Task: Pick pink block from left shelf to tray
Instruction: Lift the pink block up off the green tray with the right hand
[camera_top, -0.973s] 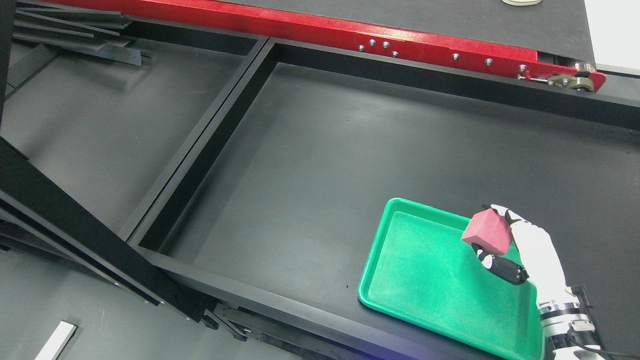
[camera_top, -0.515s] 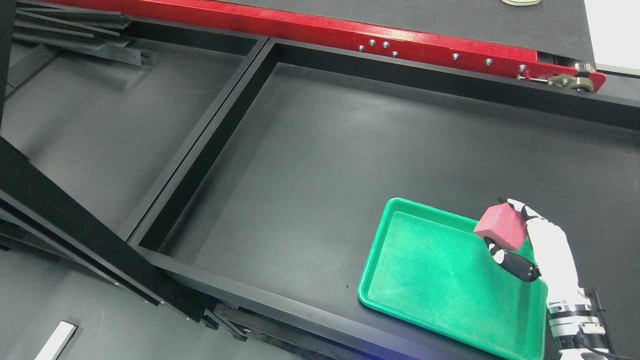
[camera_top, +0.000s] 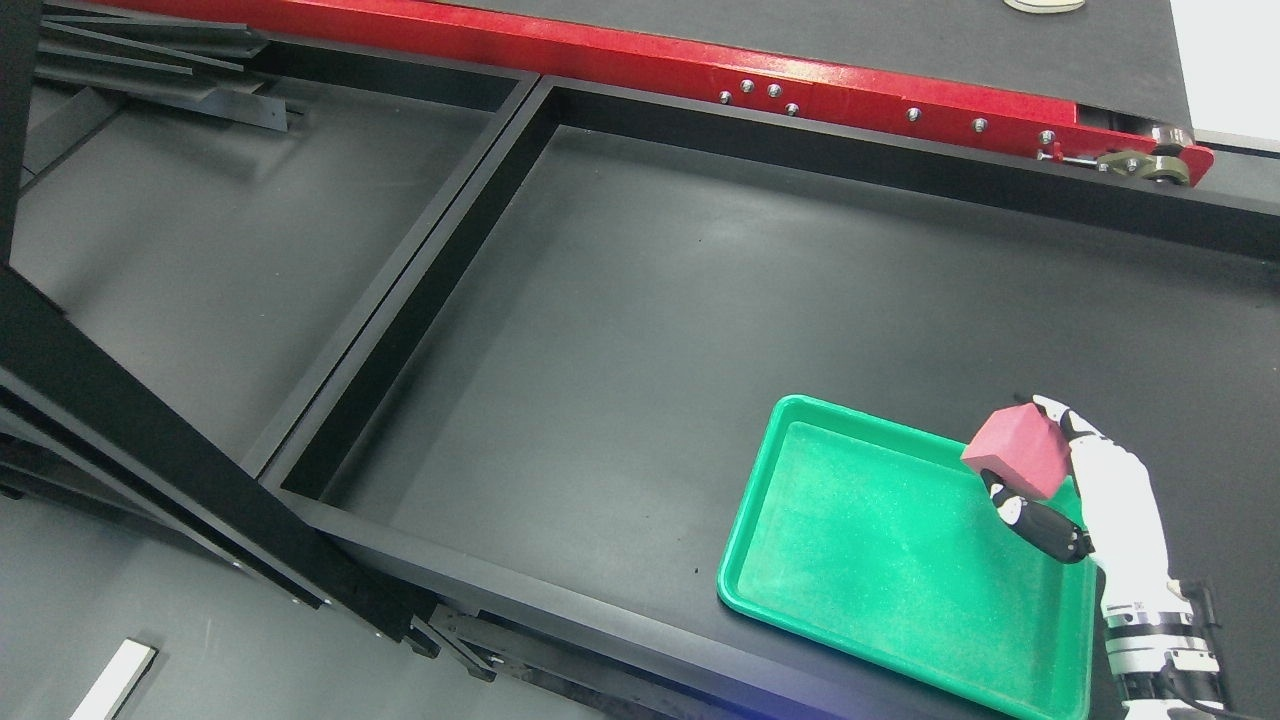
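- One pink block, a matte cube with crisp edges and a slightly fuzzy, foam-like face, is pinched in the right hand, above the tray's 2 o'clock corner and clear of the tray floor.
- The right hand is white and smooth-shelled with black jointed segments; its fingers close over the block's far side and the dark thumb sits under its near edge. A ringed metal wrist shows at 5 o'clock of the picture.
- One green tray, rectangular, glossy plastic with rounded corners, a raised rim and a finely speckled floor; it rests at 4 o'clock in the larger compartment.
- Two shallow compartments with matte black floors and square black walls: the larger one in the middle, a second at 9 to 10 o'clock.
- One red beam, glittery paint, studded with silver bolts, runs across 12 o'clock.
- One small white strip lies at 7 o'clock.
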